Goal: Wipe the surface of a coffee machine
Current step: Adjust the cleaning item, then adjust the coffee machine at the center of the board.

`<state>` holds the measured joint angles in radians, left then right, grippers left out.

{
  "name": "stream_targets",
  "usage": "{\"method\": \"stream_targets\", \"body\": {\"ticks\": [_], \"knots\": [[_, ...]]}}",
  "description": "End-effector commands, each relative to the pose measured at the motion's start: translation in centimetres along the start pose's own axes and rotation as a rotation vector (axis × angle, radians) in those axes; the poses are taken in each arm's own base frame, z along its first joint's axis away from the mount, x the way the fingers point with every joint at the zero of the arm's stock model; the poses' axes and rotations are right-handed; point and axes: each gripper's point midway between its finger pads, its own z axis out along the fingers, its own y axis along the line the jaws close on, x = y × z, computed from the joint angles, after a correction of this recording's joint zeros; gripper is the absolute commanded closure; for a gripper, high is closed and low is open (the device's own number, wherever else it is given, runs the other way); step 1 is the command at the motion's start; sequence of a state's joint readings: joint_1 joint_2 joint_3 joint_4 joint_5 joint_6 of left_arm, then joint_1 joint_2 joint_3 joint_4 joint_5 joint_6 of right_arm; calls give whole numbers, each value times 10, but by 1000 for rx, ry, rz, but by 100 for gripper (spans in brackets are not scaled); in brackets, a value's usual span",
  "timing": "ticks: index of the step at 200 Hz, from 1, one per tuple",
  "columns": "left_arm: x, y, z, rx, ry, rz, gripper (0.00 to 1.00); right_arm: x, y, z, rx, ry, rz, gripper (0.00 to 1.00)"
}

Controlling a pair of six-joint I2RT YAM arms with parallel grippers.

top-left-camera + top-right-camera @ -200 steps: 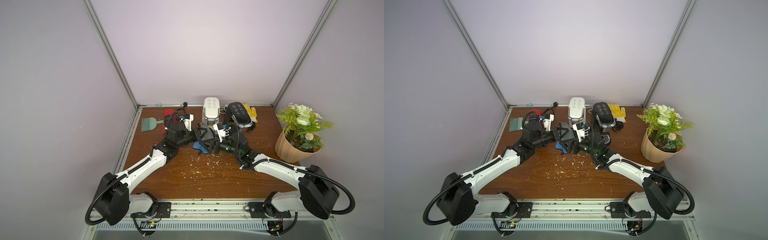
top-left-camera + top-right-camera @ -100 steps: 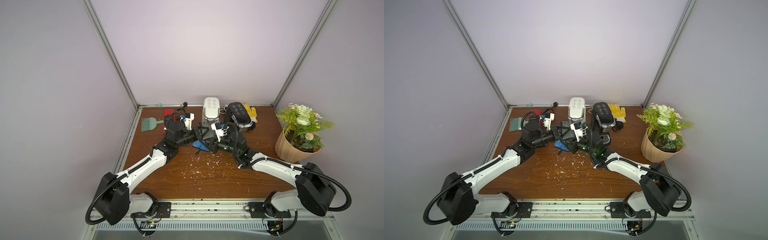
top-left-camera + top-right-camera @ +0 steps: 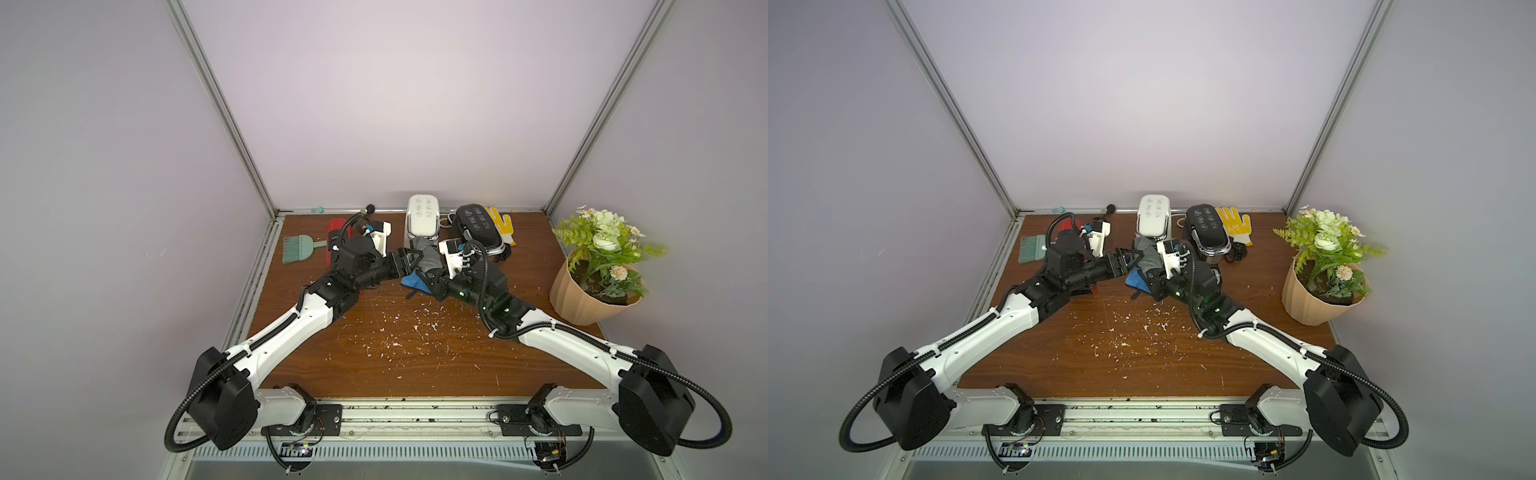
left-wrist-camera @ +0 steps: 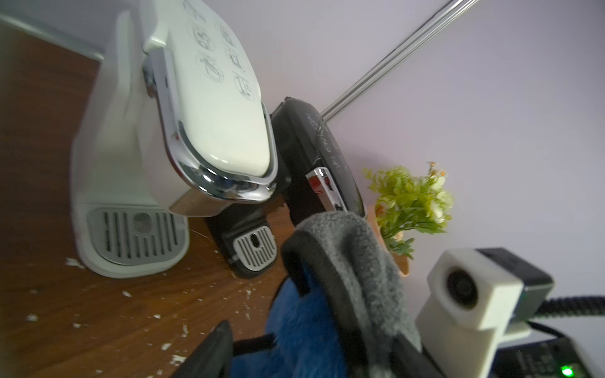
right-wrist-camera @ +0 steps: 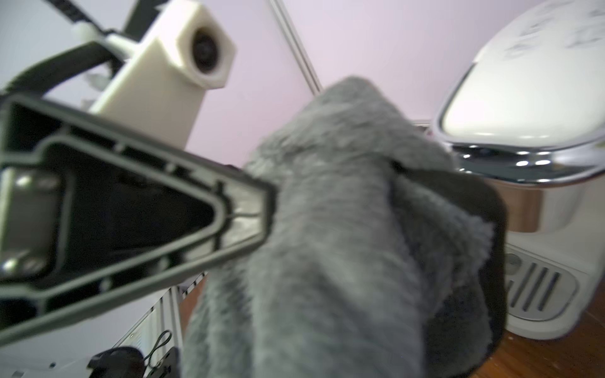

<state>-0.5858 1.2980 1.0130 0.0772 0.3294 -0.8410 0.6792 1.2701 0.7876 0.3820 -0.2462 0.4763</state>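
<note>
White coffee machine (image 3: 422, 216) stands on the counter (image 3: 395, 365), and just in front of it our right pincer (image 3: 432, 274) is clamped on a grey-and-blue cloth (image 3: 428, 257). Our left pincer (image 3: 409, 262), jaws apart, sits right against that cloth, also before the machine.

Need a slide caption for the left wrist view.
Gray-and-blue cloth held up before the white coffee machine and black coffee machine; white crumbs on the wooden table, potted plant behind.
</note>
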Motion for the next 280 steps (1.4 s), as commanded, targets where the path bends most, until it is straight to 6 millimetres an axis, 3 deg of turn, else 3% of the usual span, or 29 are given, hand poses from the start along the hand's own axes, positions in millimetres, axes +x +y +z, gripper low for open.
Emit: {"method": "stream_targets", "body": {"ticks": [1, 40, 80, 108, 128, 161, 193, 234, 237, 243, 261, 280], "knots": [[-10, 38, -17, -196, -34, 30, 19, -66, -16, -19, 101, -177, -14, 100], [-17, 58, -29, -274, -76, 34, 15, -91, -56, -26, 297, -182, -48, 100], [-9, 78, -14, -325, -47, 52, 15, -141, -101, -13, 536, -165, -112, 100], [-25, 77, 0, -342, -57, 89, 15, -170, -129, 12, 621, -140, -107, 100], [-38, 75, 13, -349, -70, 114, 15, -176, -149, 39, 661, -90, -107, 99], [-51, 75, 43, -322, -39, 134, 15, -166, -168, 81, 628, 4, -86, 98], [-65, 79, 68, -316, -40, 146, 14, -144, -169, 103, 543, 77, -74, 93], [-71, 75, 99, -242, -25, 129, 14, -120, -161, 108, 459, 105, -41, 92], [-82, 66, 100, -224, -51, 137, 14, -118, -160, 107, 451, 105, -37, 92], [-87, 66, 104, -230, -65, 140, 14, -116, -158, 105, 440, 102, -29, 92], [-94, 72, 117, -253, -56, 145, 15, -109, -151, 104, 396, 102, -14, 92], [-100, 64, 128, -220, -45, 156, 16, -100, -139, 109, 306, 127, 1, 92]]}}
